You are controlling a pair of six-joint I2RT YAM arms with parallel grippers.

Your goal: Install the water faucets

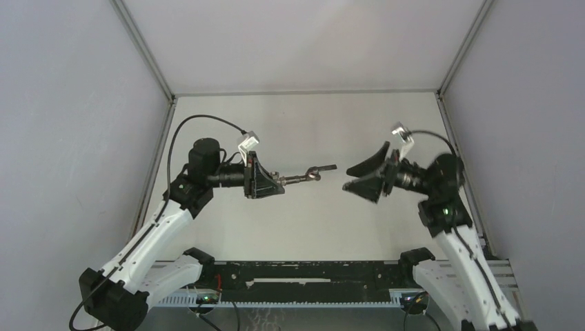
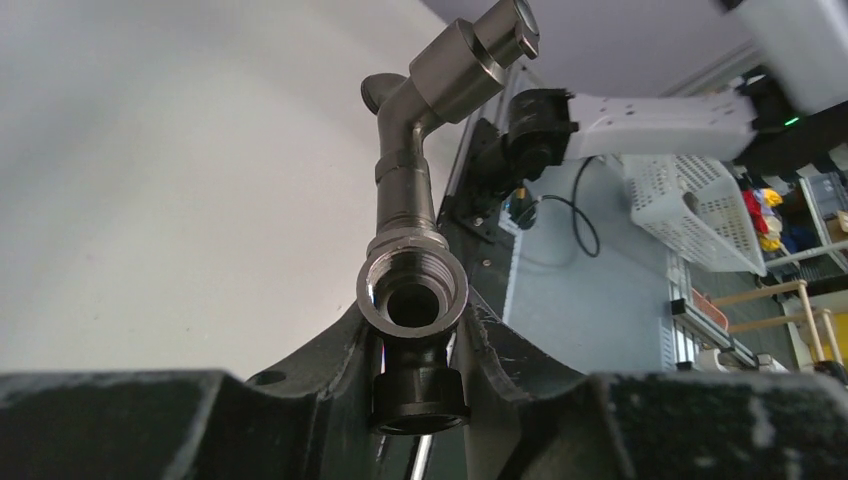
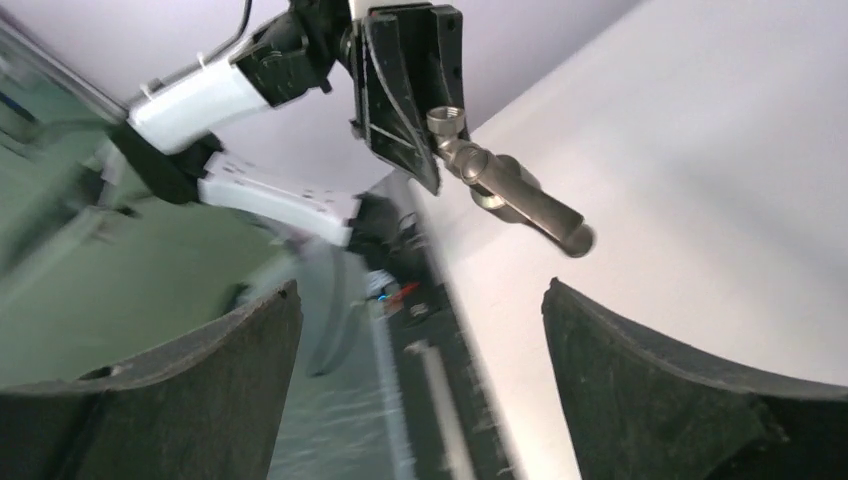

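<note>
Your left fingers point(image 1: 274, 181) pinch the water faucet point(image 1: 308, 176) at its threaded end; your spread right fingers point(image 1: 365, 167) face it, apart.

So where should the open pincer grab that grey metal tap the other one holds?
Probably the free round end of the grey metal tap, coming from the right, where the open right pincer faces it. The left pincer clamps the threaded end, so the tap sticks out level in mid-air.

Gap: narrow air between the faucet point(image 1: 303, 177) tip and the spread right pincer point(image 1: 350, 178).
Sides: walls point(image 1: 69, 103) hem the surface point(image 1: 303, 117) left, far, right.
Near edge: black rail point(image 1: 310, 272).
</note>
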